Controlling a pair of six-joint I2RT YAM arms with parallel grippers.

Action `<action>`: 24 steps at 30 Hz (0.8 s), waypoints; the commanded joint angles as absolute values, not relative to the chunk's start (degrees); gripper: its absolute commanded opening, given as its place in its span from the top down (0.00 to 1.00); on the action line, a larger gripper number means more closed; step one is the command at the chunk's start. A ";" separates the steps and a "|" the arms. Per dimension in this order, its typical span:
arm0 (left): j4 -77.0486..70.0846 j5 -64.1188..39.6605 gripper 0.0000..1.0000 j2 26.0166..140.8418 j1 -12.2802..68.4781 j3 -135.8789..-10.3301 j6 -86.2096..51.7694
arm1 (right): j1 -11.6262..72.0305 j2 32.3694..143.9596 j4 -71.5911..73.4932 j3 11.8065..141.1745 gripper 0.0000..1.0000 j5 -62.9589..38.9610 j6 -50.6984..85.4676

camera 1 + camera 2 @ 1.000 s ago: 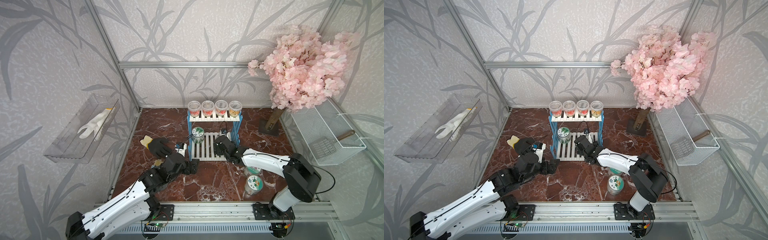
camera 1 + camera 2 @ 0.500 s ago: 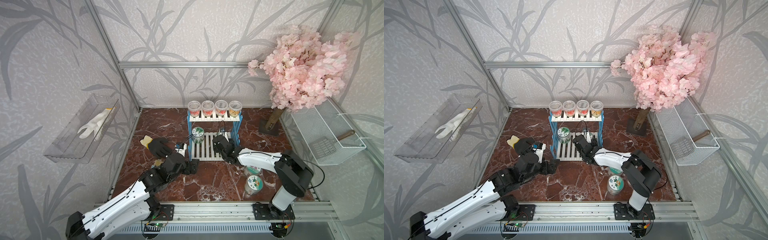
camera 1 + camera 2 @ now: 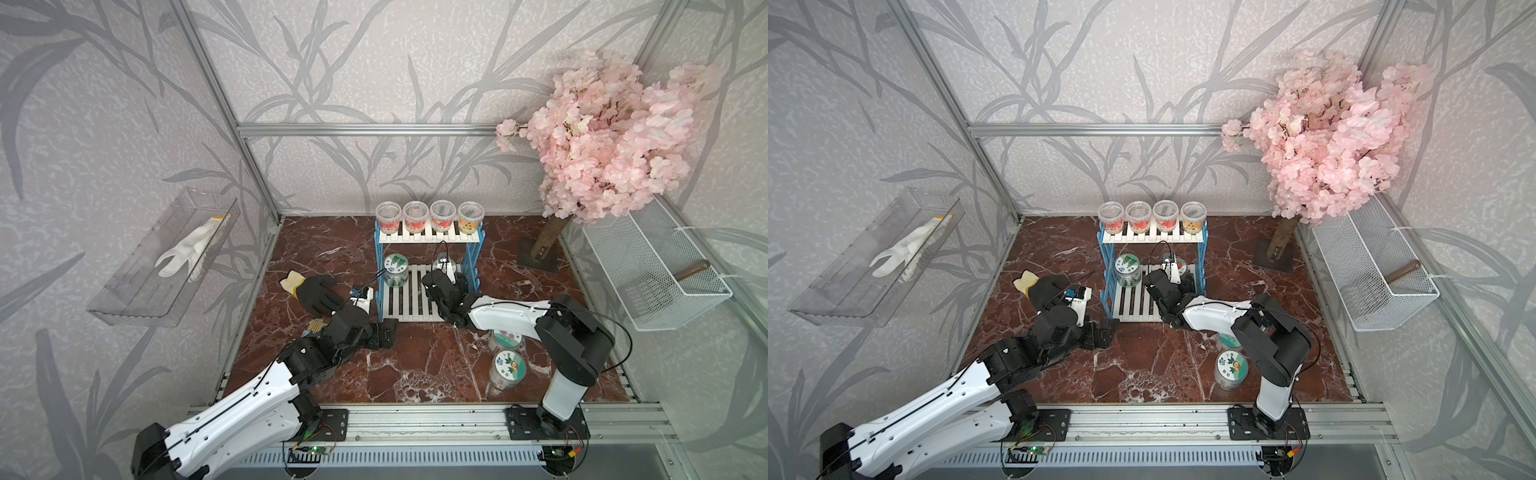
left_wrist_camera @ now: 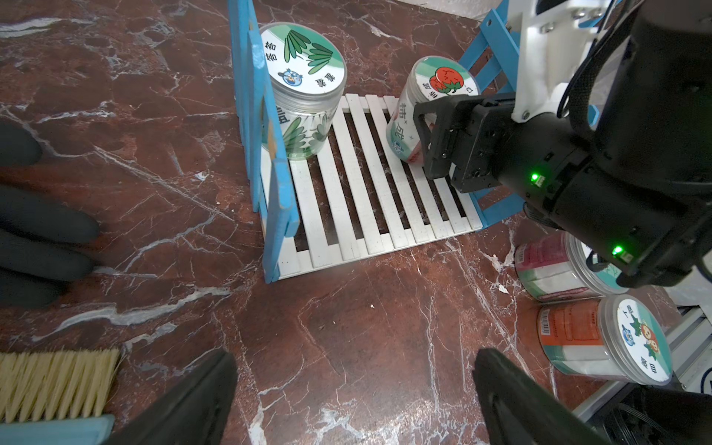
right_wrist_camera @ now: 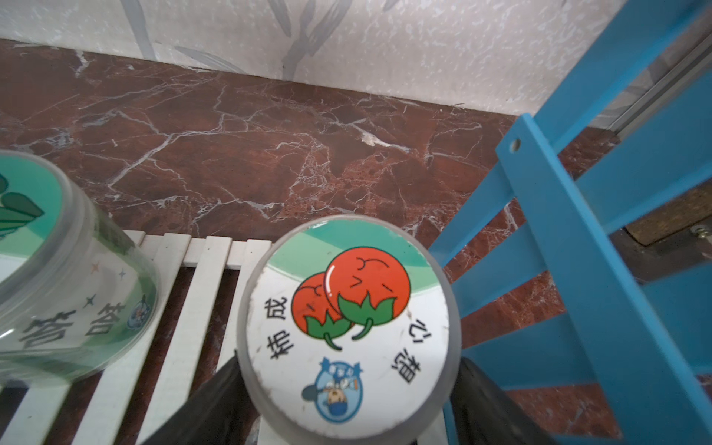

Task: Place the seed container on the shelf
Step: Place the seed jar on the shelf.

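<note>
On the lower tier of the shelf (image 4: pixel 366 200), right side, the right gripper (image 5: pixel 346 360) clamps the tilted seed container (image 4: pixel 424 111) around its rigid, likely light but slippery plastic wall, while the left gripper (image 4: pixel 354 370) hangs open nearby.

Seed container (image 5: pixel 348 327) lid, around tomato picture: characters 柿成, 心想. Green-leaf jar (image 5: pixel 69 293) side label: 答答.

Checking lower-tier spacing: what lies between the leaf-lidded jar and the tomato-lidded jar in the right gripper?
Only bare shelf slats separate the leaf-lidded jar and the tomato-lidded jar, seen in the left wrist view.
</note>
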State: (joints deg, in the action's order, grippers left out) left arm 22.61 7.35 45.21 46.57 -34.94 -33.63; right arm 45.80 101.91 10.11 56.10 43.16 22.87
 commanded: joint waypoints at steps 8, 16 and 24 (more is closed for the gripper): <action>22.28 7.03 0.00 44.98 46.17 -34.27 -33.57 | 45.79 103.95 10.88 56.04 0.09 48.70 23.99; 22.26 7.12 0.00 45.15 46.15 -34.10 -33.57 | 45.72 103.17 13.34 55.15 0.18 47.37 22.94; 22.20 6.94 0.00 45.23 46.10 -34.10 -33.72 | 45.78 105.03 14.34 56.01 0.18 49.67 21.14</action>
